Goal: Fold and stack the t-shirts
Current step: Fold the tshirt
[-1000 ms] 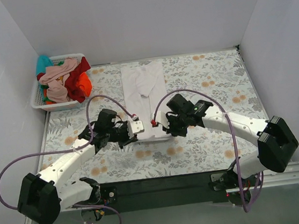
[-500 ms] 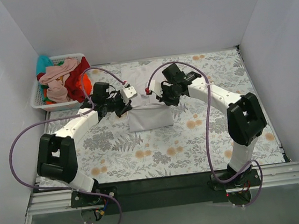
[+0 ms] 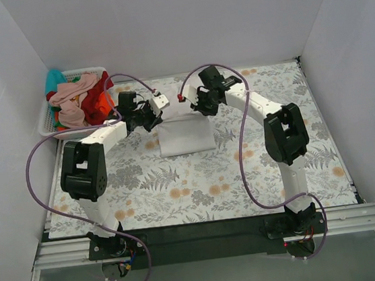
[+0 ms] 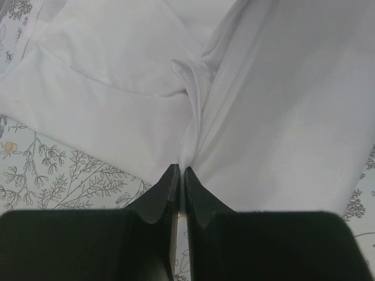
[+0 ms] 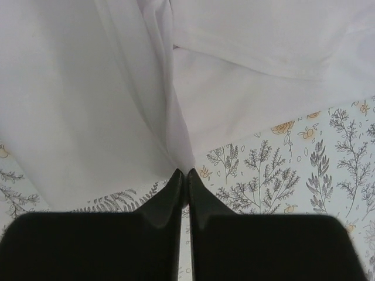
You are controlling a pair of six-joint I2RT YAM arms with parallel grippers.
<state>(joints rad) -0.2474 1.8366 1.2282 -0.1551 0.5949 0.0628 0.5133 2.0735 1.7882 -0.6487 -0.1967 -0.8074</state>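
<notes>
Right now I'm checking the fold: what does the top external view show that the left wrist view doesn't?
Only the top view shows the basket, the coloured t-shirts piled in it, and the right gripper at the white t-shirt. Only the left wrist view shows up close that the left gripper is shut on a pinch of cloth, creases running away from it. Both show the white t-shirt lying on the floral table.

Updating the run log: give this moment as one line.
stage: mid-fold; left jaws: shut on white t-shirt; right jaws: same; basket: other shirts inside
</notes>
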